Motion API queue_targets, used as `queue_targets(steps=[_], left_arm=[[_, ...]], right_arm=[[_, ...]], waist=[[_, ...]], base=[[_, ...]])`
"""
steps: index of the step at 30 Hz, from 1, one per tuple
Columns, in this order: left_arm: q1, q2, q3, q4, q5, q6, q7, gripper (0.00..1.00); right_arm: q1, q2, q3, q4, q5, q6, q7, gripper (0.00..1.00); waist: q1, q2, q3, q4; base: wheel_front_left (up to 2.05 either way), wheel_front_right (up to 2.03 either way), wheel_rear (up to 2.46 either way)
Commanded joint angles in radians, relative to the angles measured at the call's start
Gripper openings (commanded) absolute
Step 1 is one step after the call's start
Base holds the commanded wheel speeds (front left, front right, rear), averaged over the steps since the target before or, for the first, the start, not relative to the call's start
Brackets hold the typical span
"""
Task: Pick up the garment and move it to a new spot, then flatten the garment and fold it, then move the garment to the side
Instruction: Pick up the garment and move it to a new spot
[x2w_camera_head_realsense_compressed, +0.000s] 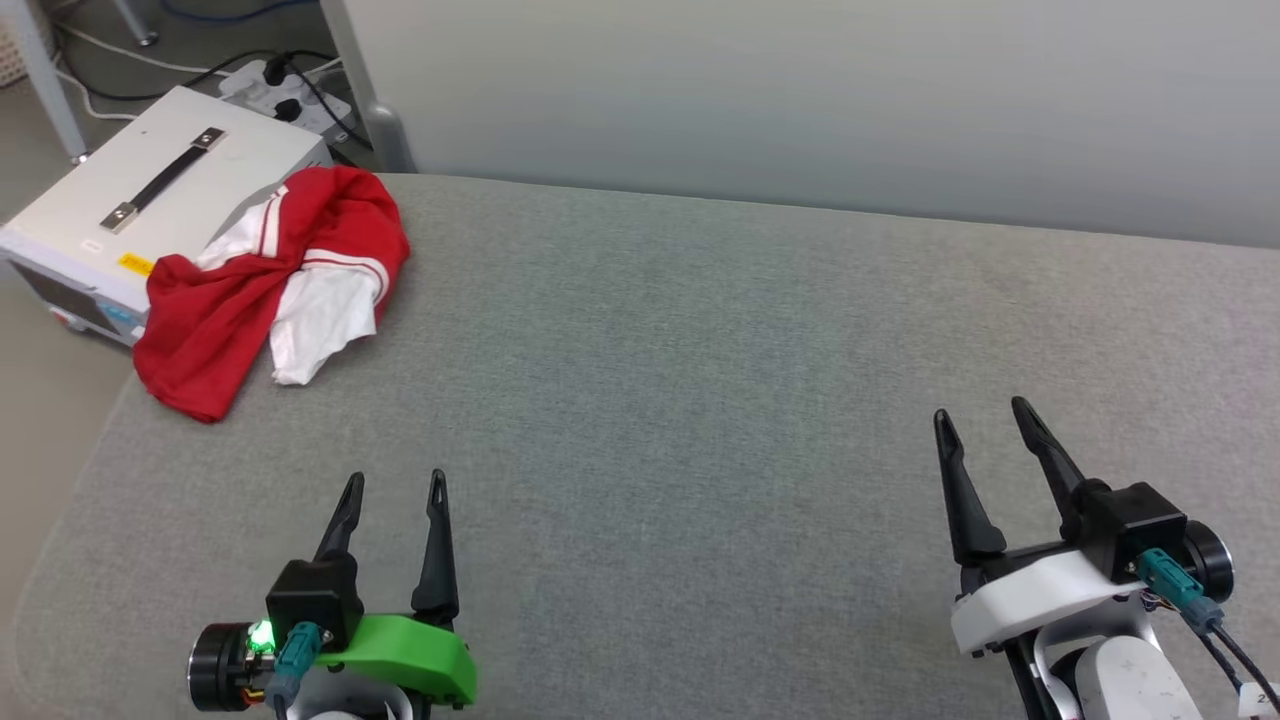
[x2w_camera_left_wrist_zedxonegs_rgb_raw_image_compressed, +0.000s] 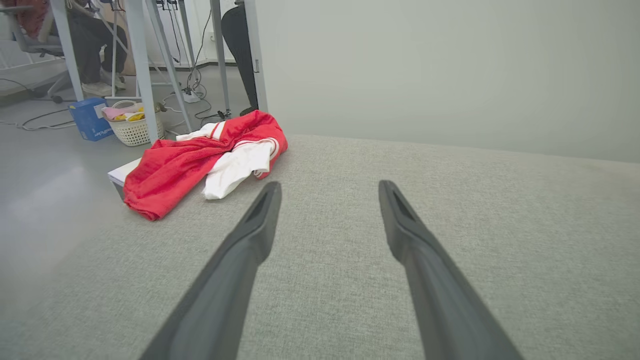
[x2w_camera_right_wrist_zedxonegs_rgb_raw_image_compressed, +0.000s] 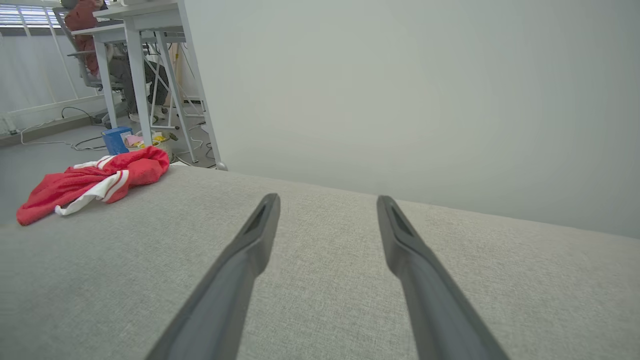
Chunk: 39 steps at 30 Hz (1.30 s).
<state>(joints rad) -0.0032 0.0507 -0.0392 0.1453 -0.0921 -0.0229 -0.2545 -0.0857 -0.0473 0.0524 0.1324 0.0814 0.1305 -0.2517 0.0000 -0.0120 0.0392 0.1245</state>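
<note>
The garment (x2w_camera_head_realsense_compressed: 270, 290) is lying bunched at upper left, nearer the left end effector (x2w_camera_head_realsense_compressed: 396, 478) than the right end effector (x2w_camera_head_realsense_compressed: 979, 409); both are standing open.

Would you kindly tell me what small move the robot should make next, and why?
Probably reach the left gripper forward and leftward toward the garment. It lies crumpled and untouched at the far left corner of the grey surface, overhanging the edge. Both grippers' jaws stand open and empty, and the left gripper is nearer than the right gripper.
</note>
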Motion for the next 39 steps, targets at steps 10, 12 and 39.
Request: queue_targets(steps=[10, 12, 39], left_arm=[[0.001, -0.001, 0.015, 0.007, 0.001, -0.009, -0.007, 1.00], [0.003, -0.001, 0.015, 0.007, 0.001, -0.009, -0.007, 1.00], [0.014, -0.001, 0.021, -0.006, -0.002, -0.011, -0.007, 1.00]], right_arm=[[-0.006, -0.003, 0.041, 0.004, 0.011, 0.000, -0.010, 1.00], [-0.006, -0.003, 0.044, 0.004, 0.011, 0.000, -0.010, 1.00], [-0.005, -0.003, 0.059, 0.015, 0.026, 0.000, -0.010, 1.00]], waist=[[0.0000, 0.0120, -0.016, 0.169], [0.0000, 0.0120, -0.017, 0.190], [0.0000, 0.0120, -0.028, 0.299]], base=[[0.00, 0.00, 0.00], [0.00, 0.00, 0.00], [0.00, 0.00, 0.00]])
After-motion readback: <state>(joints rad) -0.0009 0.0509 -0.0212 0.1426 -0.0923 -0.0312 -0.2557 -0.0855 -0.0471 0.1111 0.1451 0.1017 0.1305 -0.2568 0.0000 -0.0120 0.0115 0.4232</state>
